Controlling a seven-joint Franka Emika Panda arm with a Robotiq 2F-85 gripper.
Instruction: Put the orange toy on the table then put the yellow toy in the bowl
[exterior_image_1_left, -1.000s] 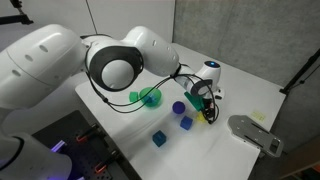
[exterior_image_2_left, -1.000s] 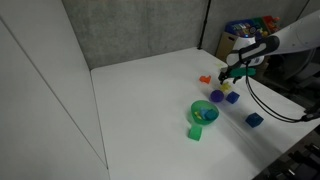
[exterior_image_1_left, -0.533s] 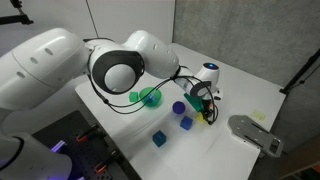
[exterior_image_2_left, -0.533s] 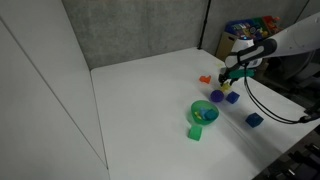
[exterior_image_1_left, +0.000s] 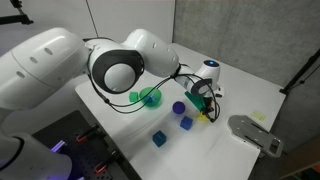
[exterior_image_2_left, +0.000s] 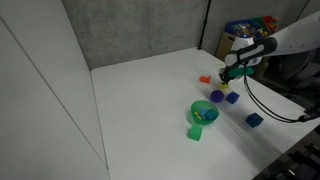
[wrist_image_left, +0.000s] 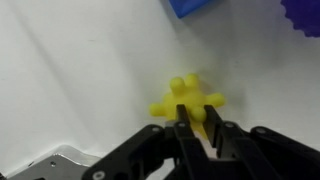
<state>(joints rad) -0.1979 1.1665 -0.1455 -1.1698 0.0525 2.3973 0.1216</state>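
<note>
Yellow toy (wrist_image_left: 188, 100) is being pinched at its near lobe by the hand (wrist_image_left: 198, 135), the fingers (wrist_image_left: 183, 128) being pressed nearly together on it, low against the white desk (wrist_image_left: 70, 80). In an exterior view, the orange toy (exterior_image_2_left: 204, 78) is sitting on the desk near the hand, and the green bowl (exterior_image_2_left: 204, 112) is standing farther off.

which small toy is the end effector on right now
The yellow toy: the end effector pinches it in the wrist view, while the orange toy lies apart on the table.
</note>
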